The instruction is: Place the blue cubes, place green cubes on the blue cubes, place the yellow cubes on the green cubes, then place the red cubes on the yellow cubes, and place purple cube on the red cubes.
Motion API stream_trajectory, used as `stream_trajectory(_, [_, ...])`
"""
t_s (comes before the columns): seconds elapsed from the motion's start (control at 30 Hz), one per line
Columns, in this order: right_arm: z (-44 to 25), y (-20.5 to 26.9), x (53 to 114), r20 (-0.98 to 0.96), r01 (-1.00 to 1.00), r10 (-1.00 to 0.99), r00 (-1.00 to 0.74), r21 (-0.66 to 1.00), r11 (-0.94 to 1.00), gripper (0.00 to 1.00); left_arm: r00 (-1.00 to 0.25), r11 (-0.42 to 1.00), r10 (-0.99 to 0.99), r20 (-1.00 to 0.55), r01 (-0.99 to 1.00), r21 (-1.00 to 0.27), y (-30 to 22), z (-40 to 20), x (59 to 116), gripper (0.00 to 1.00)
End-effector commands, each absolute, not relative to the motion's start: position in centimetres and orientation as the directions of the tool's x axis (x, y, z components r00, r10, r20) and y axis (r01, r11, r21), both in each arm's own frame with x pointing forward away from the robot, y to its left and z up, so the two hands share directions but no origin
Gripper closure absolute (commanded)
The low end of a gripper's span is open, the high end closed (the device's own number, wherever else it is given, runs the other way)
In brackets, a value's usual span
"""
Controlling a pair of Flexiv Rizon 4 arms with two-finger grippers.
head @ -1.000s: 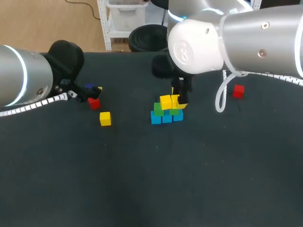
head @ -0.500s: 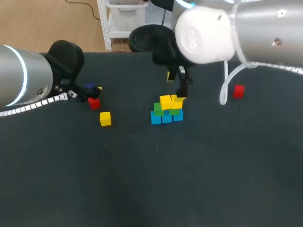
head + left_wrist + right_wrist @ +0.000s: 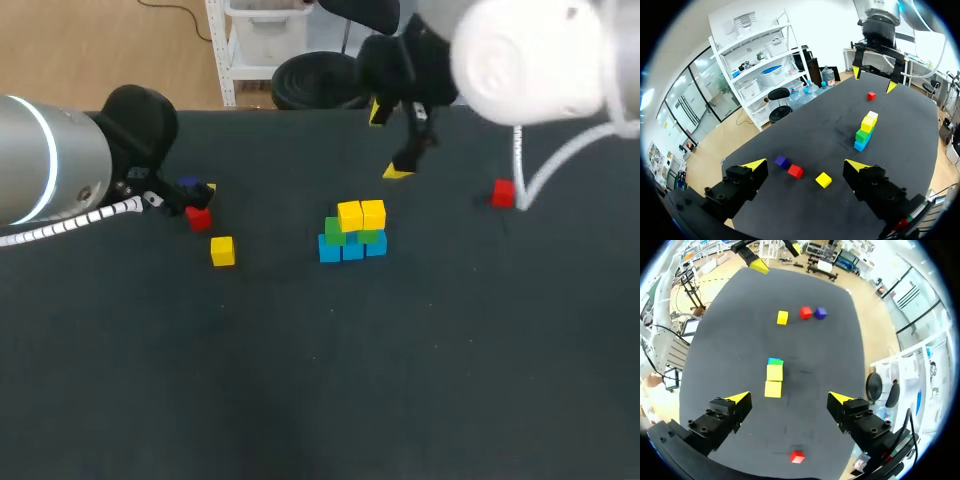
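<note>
Cube stack (image 3: 352, 238) stood mid-table, two yellow cubes (image 3: 361, 214) topmost. Right claw (image 3: 388, 142) hung open, empty, beyond it. Left claw (image 3: 805, 165) was open near the purple cube (image 3: 188, 185). Risk: a red cube (image 3: 503, 193) set off-centre could tip the yellows.

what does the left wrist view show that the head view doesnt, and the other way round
Only the left wrist view: the left gripper with both yellow tips wide apart, and the whole purple cube on the table ahead of it, untouched.

Only the head view: the stack seen broadside, a blue row under green cubes under two yellow cubes.

Both: the stack, the near red cube, the loose yellow cube, the far red cube, and the right gripper, open above the table.
</note>
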State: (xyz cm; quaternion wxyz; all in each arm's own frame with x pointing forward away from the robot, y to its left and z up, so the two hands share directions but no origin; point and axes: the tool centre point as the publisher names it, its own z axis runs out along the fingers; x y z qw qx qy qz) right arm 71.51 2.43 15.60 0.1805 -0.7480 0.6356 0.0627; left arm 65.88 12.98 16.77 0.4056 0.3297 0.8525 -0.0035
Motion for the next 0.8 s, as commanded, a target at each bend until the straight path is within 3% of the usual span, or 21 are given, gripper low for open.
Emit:
stream_trajectory(0.03, [16.5, 1.1, 70.4, -0.371, -0.912, -0.9, 0.227, -0.404, -0.064, 0.0, -0.452, 0.784, 0.557, -0.696, 0.562, 0.263, 12.9, 16.7, 65.9, 0.0])
stream_trajectory(0.47, [19.8, -5.0, 69.5, -0.368, -0.867, -0.916, 0.159, -0.495, 0.048, 0.0, -0.452, 0.784, 0.557, -0.696, 0.562, 0.263, 12.9, 16.7, 65.9, 0.0])
stream_trajectory(0.8, [17.8, -10.2, 68.0, -0.382, -0.865, -0.924, -0.026, -0.454, 0.213, 0.0, -0.452, 0.784, 0.557, -0.696, 0.562, 0.263, 12.9, 16.7, 65.9, 0.0])
